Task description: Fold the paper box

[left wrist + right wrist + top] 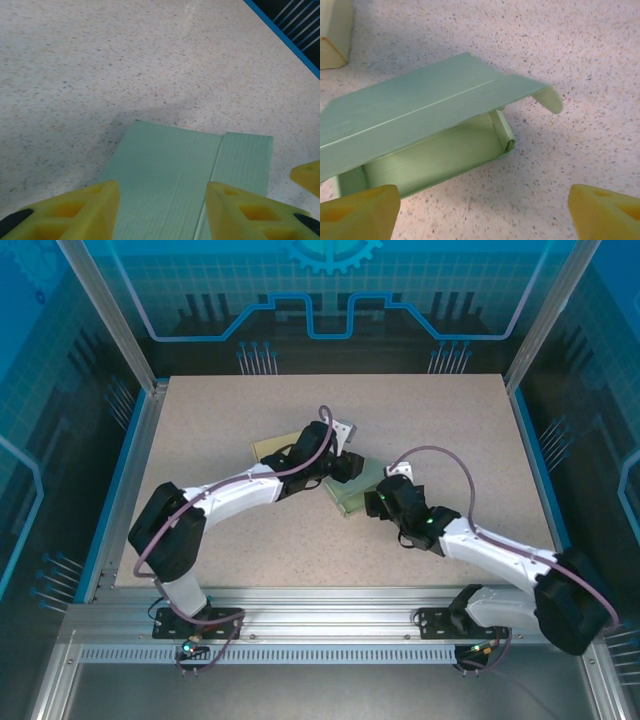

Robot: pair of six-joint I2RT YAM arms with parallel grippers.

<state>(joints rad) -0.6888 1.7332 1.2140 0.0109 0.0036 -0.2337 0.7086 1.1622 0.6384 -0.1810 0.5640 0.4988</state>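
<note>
green paper box (420, 107) half folded on bench (570, 45); left jaws apart over its lid, not pressing it; right jaws wide apart, holding nothing.

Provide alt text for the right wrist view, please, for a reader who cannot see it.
A half-folded green paper box lies on a speckled table, lid panel raised over its open tray. The right gripper is open, its yellow fingertips wide apart in the bottom corners, clear of the box. A pale yellow object is top left.
</note>
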